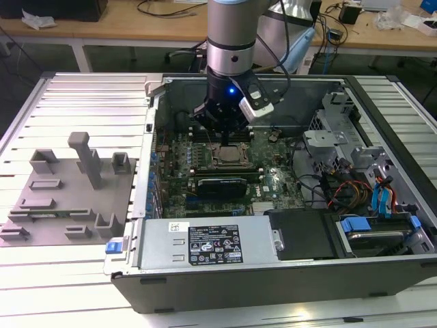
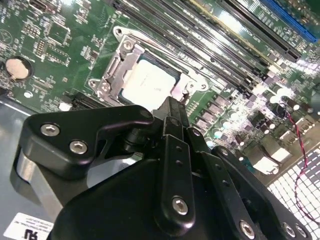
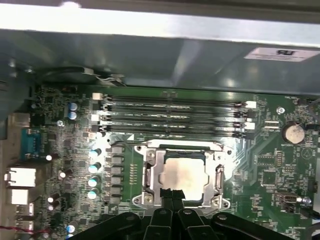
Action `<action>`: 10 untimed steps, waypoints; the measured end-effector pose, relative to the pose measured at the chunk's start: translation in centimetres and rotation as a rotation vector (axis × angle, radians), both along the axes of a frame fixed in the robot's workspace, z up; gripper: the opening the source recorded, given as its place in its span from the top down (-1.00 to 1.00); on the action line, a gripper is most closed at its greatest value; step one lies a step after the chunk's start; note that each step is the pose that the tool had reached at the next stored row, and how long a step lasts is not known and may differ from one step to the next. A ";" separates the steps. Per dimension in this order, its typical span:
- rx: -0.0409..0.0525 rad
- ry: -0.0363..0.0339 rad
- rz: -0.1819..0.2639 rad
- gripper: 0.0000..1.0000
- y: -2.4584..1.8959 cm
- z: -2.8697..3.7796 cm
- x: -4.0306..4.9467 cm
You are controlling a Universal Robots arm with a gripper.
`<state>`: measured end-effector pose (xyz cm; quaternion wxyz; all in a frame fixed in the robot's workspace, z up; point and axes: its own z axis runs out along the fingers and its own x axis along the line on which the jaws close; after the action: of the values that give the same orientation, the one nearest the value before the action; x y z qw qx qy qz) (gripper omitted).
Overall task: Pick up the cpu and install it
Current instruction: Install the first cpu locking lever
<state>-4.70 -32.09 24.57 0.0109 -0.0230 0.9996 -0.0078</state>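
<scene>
Here, the black two-fingered gripper (image 1: 224, 140) on the silver arm (image 1: 231, 34) hangs inside the open dark grey computer case (image 1: 273, 273), its jaws pressed together with nothing between them (in both wrist views the fingertips (image 3: 165, 193) sit over one edge of the chip). The cpu (image 3: 184, 175), a small flat silvery-white square, lies flat in the silver metal socket frame (image 3: 150, 172) on the green motherboard (image 1: 273, 179), just beside long black memory slots (image 3: 170, 117). Well apart, on the exterior view's left, a grey moulded fixture plate (image 1: 61, 198) rests on the ribbed white table (image 1: 89, 102).
</scene>
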 end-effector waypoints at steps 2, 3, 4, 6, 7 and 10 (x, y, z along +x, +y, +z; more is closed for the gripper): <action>0.0000 -0.0004 0.000 0.79 0.01 0.00 -0.35; 0.0000 -0.0006 0.000 0.79 0.01 0.00 -0.45; 0.0000 -0.0008 0.000 0.79 0.01 0.00 -0.50; 0.0000 -0.0009 0.000 0.79 0.01 0.22 -0.51; 0.0000 -0.0009 0.000 0.79 0.01 0.40 -0.51; 0.0001 -0.0009 0.000 0.79 0.01 0.88 -0.51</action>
<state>-5.21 -32.08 25.46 0.0113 -0.0230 0.9996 -0.0078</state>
